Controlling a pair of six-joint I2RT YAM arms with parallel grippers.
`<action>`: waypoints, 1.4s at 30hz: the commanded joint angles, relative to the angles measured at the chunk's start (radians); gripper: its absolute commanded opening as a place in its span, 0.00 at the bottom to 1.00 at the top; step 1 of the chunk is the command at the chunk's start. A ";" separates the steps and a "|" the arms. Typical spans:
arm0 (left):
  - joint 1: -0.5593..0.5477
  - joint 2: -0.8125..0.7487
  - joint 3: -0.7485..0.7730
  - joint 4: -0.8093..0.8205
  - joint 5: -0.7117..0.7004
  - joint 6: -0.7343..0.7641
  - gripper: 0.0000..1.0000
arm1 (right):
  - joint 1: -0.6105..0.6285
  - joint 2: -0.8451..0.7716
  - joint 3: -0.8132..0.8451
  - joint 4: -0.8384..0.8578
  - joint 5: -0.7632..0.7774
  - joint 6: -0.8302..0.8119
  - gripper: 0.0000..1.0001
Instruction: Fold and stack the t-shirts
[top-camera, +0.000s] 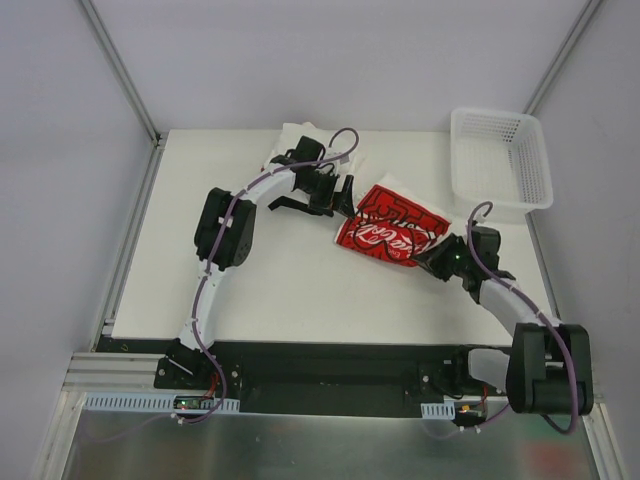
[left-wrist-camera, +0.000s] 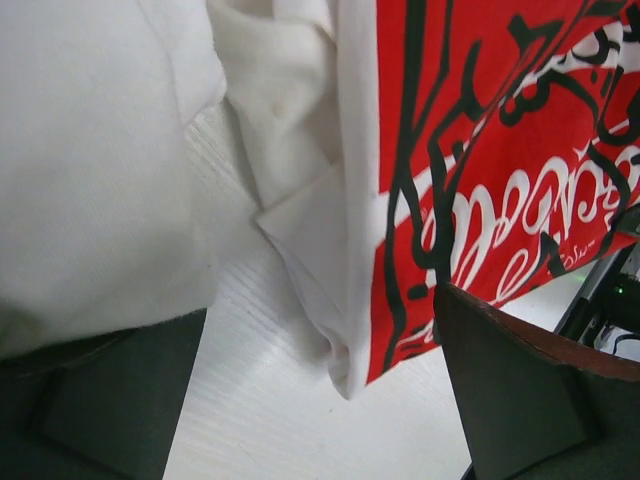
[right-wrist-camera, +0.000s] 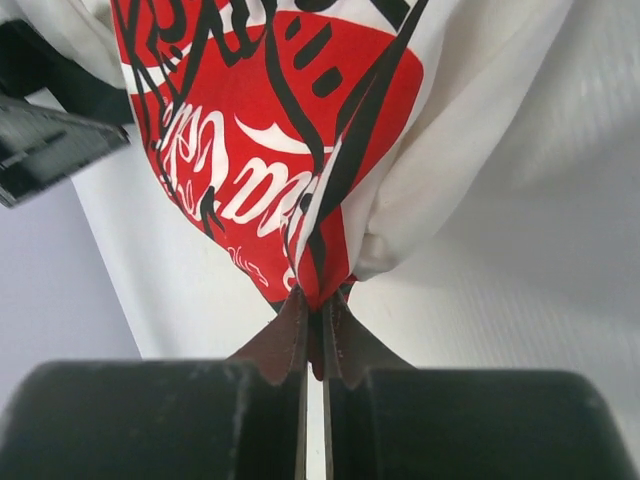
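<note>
Looking down from above, we see the soft red cloth t-shirt with white curly letters (top-camera: 388, 232) lying folded into a rough rectangle near the middle of the flat white table (top-camera: 280, 290), a bit to the right. Our right gripper (top-camera: 432, 256) is at the shirt's lower right corner. In the right wrist view its two dark fingers (right-wrist-camera: 290, 340) are pressed tight together. They pinch a bunched edge of the red shirt between them.

Our left gripper (top-camera: 318, 200) hangs just beside the left edge of the red shirt. Its fingers (left-wrist-camera: 520, 390) are spread wide and hold nothing. In the left wrist view we see the red shirt and some bare table between them.

A pile of plain white cloth t-shirts (top-camera: 300, 140) sits at the top middle of the frame, partly hidden by the left arm. We cannot tell if they are folded neatly. The white plastic mesh basket (top-camera: 505, 160) stands in the upper right, at the table's corner.

We think the job is only part done. The red shirt is already mostly folded. It still needs to be put on the pile.
</note>
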 joint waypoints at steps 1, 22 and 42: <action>-0.003 -0.063 -0.064 -0.033 -0.053 0.023 0.96 | 0.017 -0.162 -0.042 -0.169 0.027 -0.052 0.00; -0.097 0.068 0.106 0.057 0.143 -0.126 0.95 | 0.052 -0.216 -0.068 -0.162 0.058 -0.046 0.01; -0.153 0.231 0.212 0.162 0.237 -0.232 0.94 | 0.054 -0.287 -0.076 -0.224 0.083 -0.050 0.00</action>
